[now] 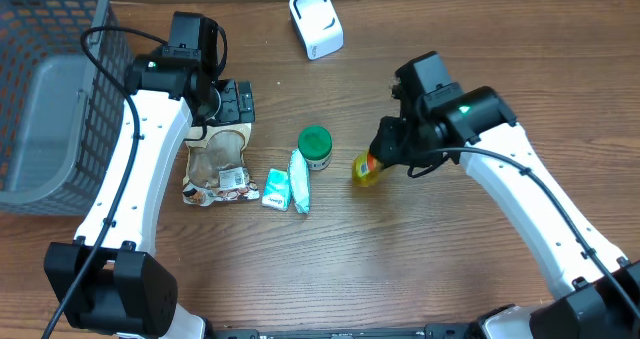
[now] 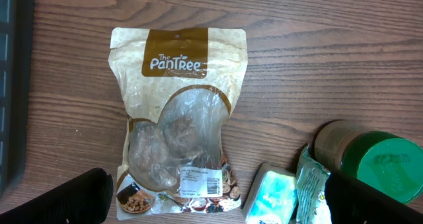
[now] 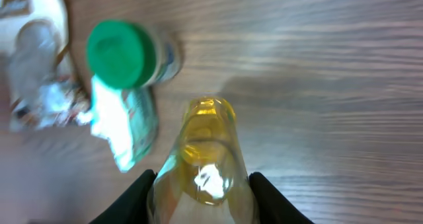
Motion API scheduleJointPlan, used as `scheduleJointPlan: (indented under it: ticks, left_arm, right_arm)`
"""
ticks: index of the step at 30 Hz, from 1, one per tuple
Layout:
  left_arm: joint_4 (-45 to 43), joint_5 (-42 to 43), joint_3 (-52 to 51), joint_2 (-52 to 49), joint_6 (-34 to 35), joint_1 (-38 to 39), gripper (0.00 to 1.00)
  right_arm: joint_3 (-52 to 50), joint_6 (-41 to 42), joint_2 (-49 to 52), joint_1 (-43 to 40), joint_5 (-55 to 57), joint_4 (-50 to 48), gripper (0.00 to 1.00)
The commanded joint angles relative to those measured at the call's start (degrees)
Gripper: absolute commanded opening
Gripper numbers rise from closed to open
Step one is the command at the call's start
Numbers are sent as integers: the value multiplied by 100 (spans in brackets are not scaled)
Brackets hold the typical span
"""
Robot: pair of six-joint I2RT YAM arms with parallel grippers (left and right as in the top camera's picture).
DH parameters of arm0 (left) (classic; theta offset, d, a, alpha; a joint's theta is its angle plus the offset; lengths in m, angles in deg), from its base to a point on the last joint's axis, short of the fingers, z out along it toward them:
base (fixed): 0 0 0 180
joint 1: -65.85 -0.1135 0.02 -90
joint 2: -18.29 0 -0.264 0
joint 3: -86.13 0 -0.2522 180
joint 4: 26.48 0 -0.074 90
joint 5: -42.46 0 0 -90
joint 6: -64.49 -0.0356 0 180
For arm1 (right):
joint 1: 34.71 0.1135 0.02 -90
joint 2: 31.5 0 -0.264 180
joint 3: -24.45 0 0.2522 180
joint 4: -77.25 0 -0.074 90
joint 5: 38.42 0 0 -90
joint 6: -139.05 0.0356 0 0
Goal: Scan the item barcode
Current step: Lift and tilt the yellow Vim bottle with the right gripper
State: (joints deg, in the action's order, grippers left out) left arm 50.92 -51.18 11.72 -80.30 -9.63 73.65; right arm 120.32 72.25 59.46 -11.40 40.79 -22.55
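Observation:
A small yellow bottle [image 1: 365, 169] is held between the fingers of my right gripper [image 1: 383, 149], just right of the green-lidded jar [image 1: 316, 147]. In the right wrist view the bottle [image 3: 206, 164] fills the gap of the right gripper [image 3: 205, 201], black pads pressed on both its sides. My left gripper [image 1: 232, 105] hangs open above a tan Pantree snack bag [image 1: 218, 164]. In the left wrist view the bag [image 2: 177, 118] lies flat with a white barcode label [image 2: 201, 182] near its bottom, and the left gripper [image 2: 218, 201] straddles it wide. A white scanner [image 1: 316, 22] stands at the table's back.
Two teal packets [image 1: 288, 184] lie between the snack bag and the jar. A grey mesh basket [image 1: 50, 99] takes up the far left edge. Bare wooden tabletop [image 1: 420, 259] stretches along the front and to the right.

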Motion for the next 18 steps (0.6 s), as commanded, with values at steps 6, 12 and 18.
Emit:
scheduleJointPlan:
  ticks: [6, 12, 18]
  left_arm:
    - [0, 28, 90, -11, -111, -26, 100]
    - [0, 28, 90, -11, -111, -26, 100]
    - [0, 28, 90, -11, -111, -26, 100]
  right_arm:
    - [98, -1910, -125, -741, -3316, 175, 37]
    - [83, -3456, -125, -828, -4719, 911, 37]
    - [72, -3853, -125, -826, -5211, 1257, 37]
